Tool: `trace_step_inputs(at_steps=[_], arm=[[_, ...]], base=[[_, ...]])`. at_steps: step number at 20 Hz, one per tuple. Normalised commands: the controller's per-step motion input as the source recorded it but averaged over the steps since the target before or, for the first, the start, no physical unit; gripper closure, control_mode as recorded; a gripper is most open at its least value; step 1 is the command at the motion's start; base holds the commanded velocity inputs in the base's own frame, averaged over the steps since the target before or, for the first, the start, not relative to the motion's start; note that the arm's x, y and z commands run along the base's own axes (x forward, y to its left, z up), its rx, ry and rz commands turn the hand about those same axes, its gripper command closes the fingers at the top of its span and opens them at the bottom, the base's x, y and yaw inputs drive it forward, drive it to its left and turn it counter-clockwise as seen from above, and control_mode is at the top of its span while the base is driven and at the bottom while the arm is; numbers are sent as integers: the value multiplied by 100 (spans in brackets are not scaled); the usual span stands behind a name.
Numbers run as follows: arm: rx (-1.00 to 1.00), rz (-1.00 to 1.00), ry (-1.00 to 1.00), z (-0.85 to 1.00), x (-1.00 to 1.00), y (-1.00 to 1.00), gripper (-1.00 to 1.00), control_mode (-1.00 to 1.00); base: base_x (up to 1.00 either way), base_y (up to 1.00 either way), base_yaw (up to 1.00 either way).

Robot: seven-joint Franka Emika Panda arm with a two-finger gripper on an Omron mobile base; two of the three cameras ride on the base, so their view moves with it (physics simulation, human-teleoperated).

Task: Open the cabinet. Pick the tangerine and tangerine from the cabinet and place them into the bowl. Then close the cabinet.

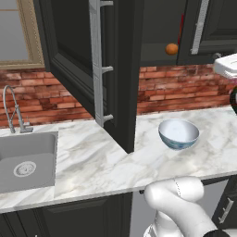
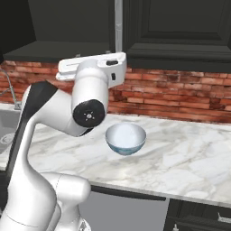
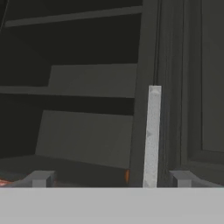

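Note:
The black wall cabinet (image 1: pixel 157 28) has its left door (image 1: pixel 69 51) swung wide open over the counter, while its right door (image 1: pixel 217 23) is shut. On the cabinet's bottom shelf sits one tangerine (image 1: pixel 171 49). The bowl (image 1: pixel 178 134) stands on the marble counter below it, with nothing inside, and also shows in the right base view (image 2: pixel 126 137). My gripper (image 3: pixel 111 179) is open and holds nothing. It faces the cabinet's dark shelves, with the right door's silver handle (image 3: pixel 152 135) straight ahead. A sliver of orange (image 3: pixel 127 175) peeks out beside that door's edge.
A red carton (image 1: pixel 181 25) stands behind the tangerine. The sink (image 1: pixel 25 159) and faucet (image 1: pixel 14 111) are at the counter's left. The open door's edge (image 1: pixel 125 92) juts toward me, left of the bowl. A brick wall (image 2: pixel 180 92) backs the counter.

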Motion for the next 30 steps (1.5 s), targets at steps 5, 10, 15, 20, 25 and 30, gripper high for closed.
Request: trace_step_inputs(at_steps=[5, 10, 15, 20, 25, 30], arm=[[0, 0, 1, 0, 69, -2, -100, -100], [0, 0, 0, 0, 70, -11, -100, -100], [1, 0, 0, 0, 76, -17, -100, -100], [3, 0, 0, -3, 73, -36, -100, -100], [0, 0, 0, -10, 84, -7, -100, -100], [1, 0, 1, -23, 98, -1, -100, -100]], base=[[0, 0, 0], [0, 0, 0], [0, 0, 0], [0, 0, 0], [0, 0, 0], [0, 0, 0]])
